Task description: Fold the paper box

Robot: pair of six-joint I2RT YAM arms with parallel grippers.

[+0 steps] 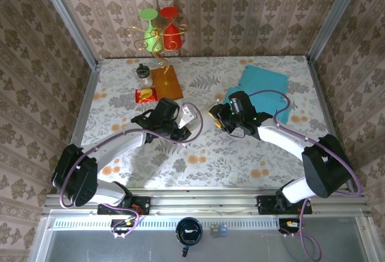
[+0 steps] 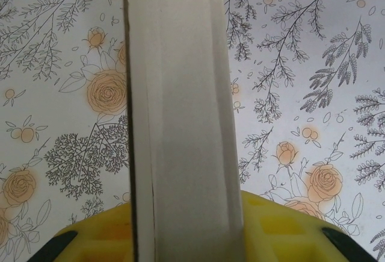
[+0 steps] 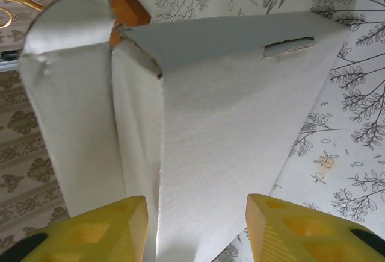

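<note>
Watching the feeds from my desk, I see the left gripper (image 1: 182, 123) clamped on the white paper box (image 1: 197, 117). On its wrist camera the yellow fingers (image 2: 96, 241) sit low in view, a little apart. A tall, upright box panel runs straight down between them, with its dark cut edge on the left and a faint crease just inside that edge. Beyond the fingertips, the flower-printed tablecloth (image 2: 313, 93) lies on both sides of the panel. Farther out past these fingers, on the overhead camera, sit a flat red packet (image 1: 146, 96), an orange-brown square board (image 1: 166, 81) and a small jar with a dark lid (image 1: 143, 74), all apart from the grip.

The box sits in the gap between the two sets of fingertips, half folded and held at its left side.

The right gripper (image 1: 220, 119) faces it from the other side with its fingers (image 3: 90, 232) half open. A sloping box wall passes down between them, and a loose flap stands behind the left finger. I make out a sliver of tablecloth between the wall and the right finger, so this pair is not pinching. A cut slot (image 3: 289, 46) shows near the wall's far upper edge. Beyond and to the right of these fingers lies a flat teal cardboard blank, apart from the box.
</note>
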